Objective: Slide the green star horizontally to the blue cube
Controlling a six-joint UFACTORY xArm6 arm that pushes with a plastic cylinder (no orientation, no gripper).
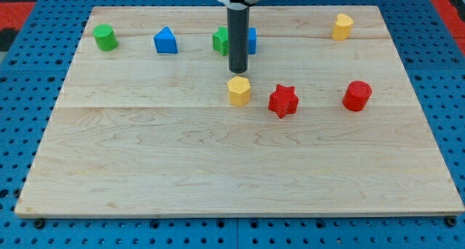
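The small green star-shaped block sits near the view's top of the pale wooden surface, and only its left part shows — my dark rod stands in front of the rest. The blue cube peeks out on the rod's other side, so the two seem to lie just beside each other, perhaps touching; the rod hides the seam and I cannot tell. My tip rests on the surface just below that pair, toward the view's bottom, touching neither as far as I can see. There is no hand here, only the bare rod, so nothing is clenched or grasped.

I judge the star light, rigid and quick to slide on smooth wood; its points would let it spin if pushed off-centre. The place to press is the middle of its left flank, pushing toward the view's right.

Just below my tip lies a yellow hexagonal block, with a red star-shaped block and a red cylinder farther right. Left of my tip are a blue triangular block and a green cylinder; far right, another yellow block.
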